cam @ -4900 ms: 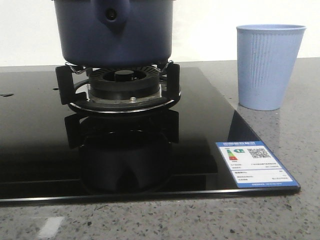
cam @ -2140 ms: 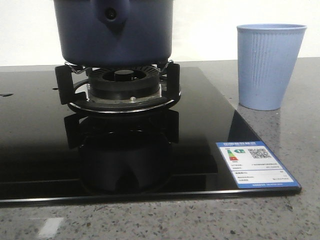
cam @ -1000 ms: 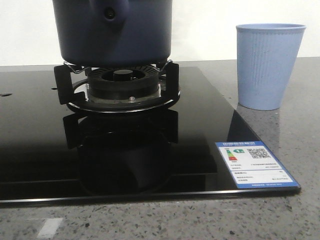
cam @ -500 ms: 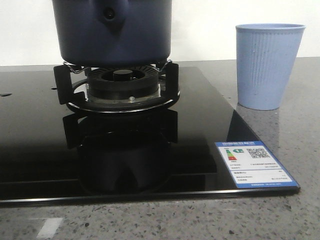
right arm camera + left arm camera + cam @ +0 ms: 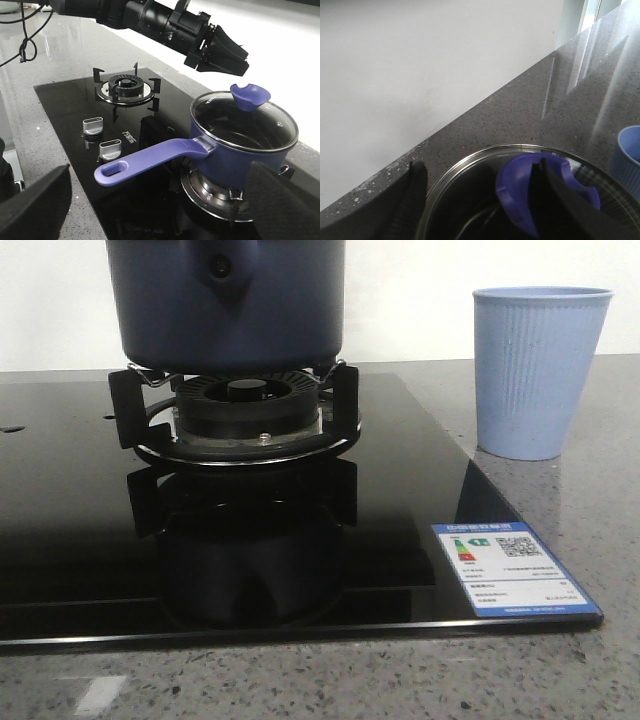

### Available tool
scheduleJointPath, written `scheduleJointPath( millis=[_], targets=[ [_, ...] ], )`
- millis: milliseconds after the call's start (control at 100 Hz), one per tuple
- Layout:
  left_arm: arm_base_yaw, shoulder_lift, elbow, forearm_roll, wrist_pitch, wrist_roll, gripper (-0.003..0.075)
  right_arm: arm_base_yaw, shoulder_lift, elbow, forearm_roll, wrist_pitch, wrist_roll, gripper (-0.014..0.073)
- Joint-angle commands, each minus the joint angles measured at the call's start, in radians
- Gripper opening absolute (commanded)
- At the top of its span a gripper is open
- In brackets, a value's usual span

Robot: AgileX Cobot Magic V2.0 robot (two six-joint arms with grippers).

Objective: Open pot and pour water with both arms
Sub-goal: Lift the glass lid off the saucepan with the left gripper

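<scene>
The dark navy pot (image 5: 228, 302) sits on the near burner, its handle stub towards the front camera. In the right wrist view the pot (image 5: 240, 150) has a long blue handle (image 5: 150, 159) and a glass lid (image 5: 243, 120) with a blue knob (image 5: 250, 96). My left gripper (image 5: 225, 52) hovers just above and beside the knob, apart from it. In the left wrist view it (image 5: 479, 170) is open, one finger over the knob (image 5: 520, 185), the other outside the lid rim (image 5: 470, 160). My right gripper (image 5: 158, 200) is wide open, short of the handle. Neither shows in the front view.
A pale blue ribbed cup (image 5: 538, 370) stands on the grey stone counter right of the black glass hob (image 5: 400, 500). A second burner (image 5: 127, 87) and two metal control knobs (image 5: 102, 136) lie beyond the handle. A white wall runs behind the counter.
The pot and the cup stay where they were in the front view. The picture only shifts by a few pixels.
</scene>
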State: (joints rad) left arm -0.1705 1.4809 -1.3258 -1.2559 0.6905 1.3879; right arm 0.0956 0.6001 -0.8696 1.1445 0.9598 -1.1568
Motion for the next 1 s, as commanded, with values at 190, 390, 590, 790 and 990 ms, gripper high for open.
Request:
scheduleJointPath(
  millis=[190, 390, 590, 790, 990],
  targets=[
    [-0.063, -0.015, -0.037, -0.013, -0.127, 0.048, 0.0492, -0.002, 0.003, -0.033, 0.045, -0.094, 0.046, 0.0635],
    [-0.063, -0.011, -0.037, -0.052, -0.041, 0.107, 0.0498, -0.002, 0.003, -0.033, 0.036, -0.095, 0.05, 0.0635],
    [-0.063, 0.019, -0.037, -0.049, 0.06, 0.178, 0.0498, -0.002, 0.003, -0.033, 0.025, -0.102, 0.05, 0.0635],
    [-0.063, 0.069, -0.037, -0.054, 0.077, 0.178, 0.0533, -0.002, 0.005, -0.033, 0.021, -0.119, 0.051, 0.0635],
    [-0.063, 0.084, -0.037, -0.056, 0.175, 0.178, 0.0561, -0.002, 0.005, -0.033, 0.013, -0.119, 0.051, 0.0635]
  ],
)
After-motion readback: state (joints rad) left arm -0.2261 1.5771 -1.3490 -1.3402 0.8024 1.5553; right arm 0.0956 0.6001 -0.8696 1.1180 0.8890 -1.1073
